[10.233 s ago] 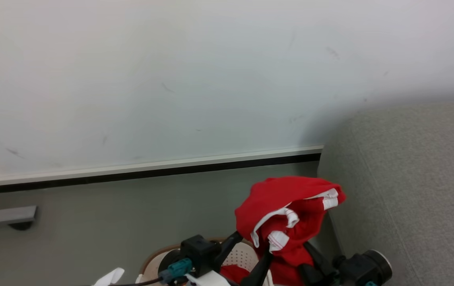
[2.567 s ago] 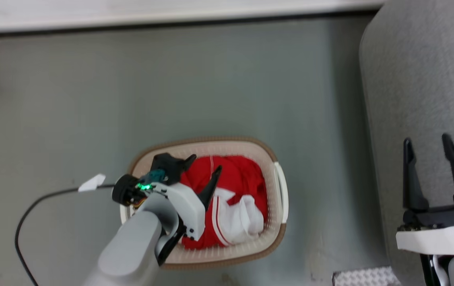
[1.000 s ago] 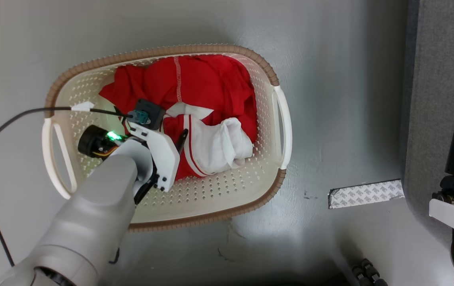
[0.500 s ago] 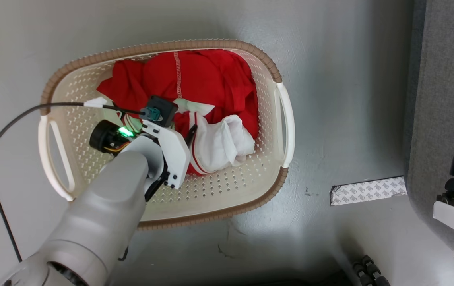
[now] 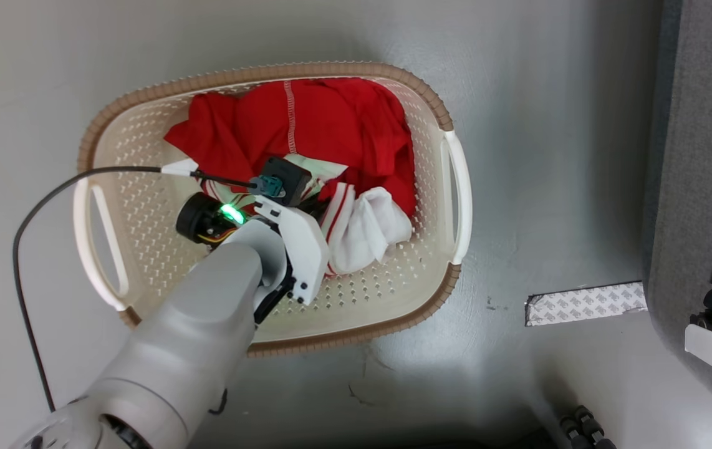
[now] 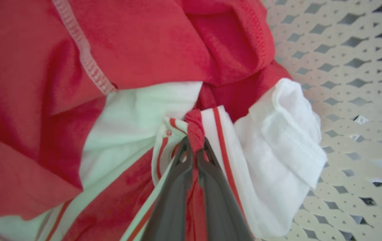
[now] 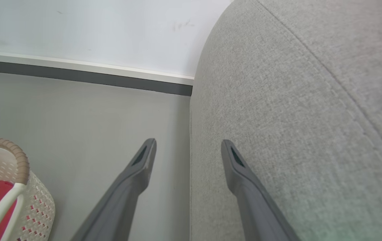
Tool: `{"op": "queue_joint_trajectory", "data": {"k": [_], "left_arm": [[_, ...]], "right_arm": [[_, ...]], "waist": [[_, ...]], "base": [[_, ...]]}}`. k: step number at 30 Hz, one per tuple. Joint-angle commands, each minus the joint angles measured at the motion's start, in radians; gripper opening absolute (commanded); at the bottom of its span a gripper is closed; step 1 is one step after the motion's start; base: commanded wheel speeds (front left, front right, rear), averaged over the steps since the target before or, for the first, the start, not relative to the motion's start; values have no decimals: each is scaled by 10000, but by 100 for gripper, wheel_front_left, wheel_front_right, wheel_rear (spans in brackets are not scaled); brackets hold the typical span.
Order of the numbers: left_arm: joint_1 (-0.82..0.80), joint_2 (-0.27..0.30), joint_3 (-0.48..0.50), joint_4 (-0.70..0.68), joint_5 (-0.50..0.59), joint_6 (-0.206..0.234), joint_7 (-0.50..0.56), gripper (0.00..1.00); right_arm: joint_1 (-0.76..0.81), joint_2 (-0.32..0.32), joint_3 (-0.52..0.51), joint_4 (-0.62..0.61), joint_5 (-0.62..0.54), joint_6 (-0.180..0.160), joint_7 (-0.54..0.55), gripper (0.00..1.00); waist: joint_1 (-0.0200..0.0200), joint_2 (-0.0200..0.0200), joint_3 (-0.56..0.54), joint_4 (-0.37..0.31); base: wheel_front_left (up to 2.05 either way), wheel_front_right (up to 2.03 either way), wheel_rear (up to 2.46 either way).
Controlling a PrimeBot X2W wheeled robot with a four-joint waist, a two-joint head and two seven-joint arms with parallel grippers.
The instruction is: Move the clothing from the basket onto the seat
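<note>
The left gripper [image 6: 193,147] is clenched on a red-and-white fold of the clothing [image 5: 331,125] inside the basket [image 5: 256,73]; in the head view the seat [image 5: 711,93] lies at 3 o'clock, beside the spread-open right gripper [image 7: 188,144].

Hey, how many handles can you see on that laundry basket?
2. The left handle is the white loop on the left end of the basket in the head view; the right handle is on the end toward the grey sofa. Neither is hidden.
</note>
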Motion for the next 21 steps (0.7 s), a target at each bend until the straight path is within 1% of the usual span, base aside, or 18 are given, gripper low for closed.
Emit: {"op": "queue_joint_trajectory", "data": {"k": [1, 5, 7, 11, 17, 21], "left_arm": [[-17, -1, -58, -122, -213, 16, -166, 0], [214, -27, -187, -441, -721, 16, -442, 0], [342, -33, -191, -756, -1148, 16, -640, 0], [647, 114, -387, -1470, -1854, 16, -934, 0], [1350, 400, -518, -3029, -3410, 15, -1321, 0], [1808, 708, -604, -4072, -4366, 14, -1508, 0]], "right_arm": [[183, 135, 84, 865, 275, 146, 267, 100], [0, 126, 65, 894, 195, 146, 264, 100], [-57, 121, 46, 914, 179, 145, 249, 100], [-81, 103, -64, 1002, 122, 120, 193, 100], [-76, 51, -192, 1220, 125, 73, 154, 100], [45, 72, -253, 1454, 138, 73, 154, 100]], "waist": [[0, -1, -48, 47], [0, -1, -407, 129], [0, -1, -653, 175], [0, -1, -1247, 300], [0, -1, -2316, 361], [0, -1, -2986, 386]], "base": [[0, 0, 0], [0, 0, 0], [0, 0, 0], [0, 0, 0], [0, 0, 0], [0, 0, 0]]}}
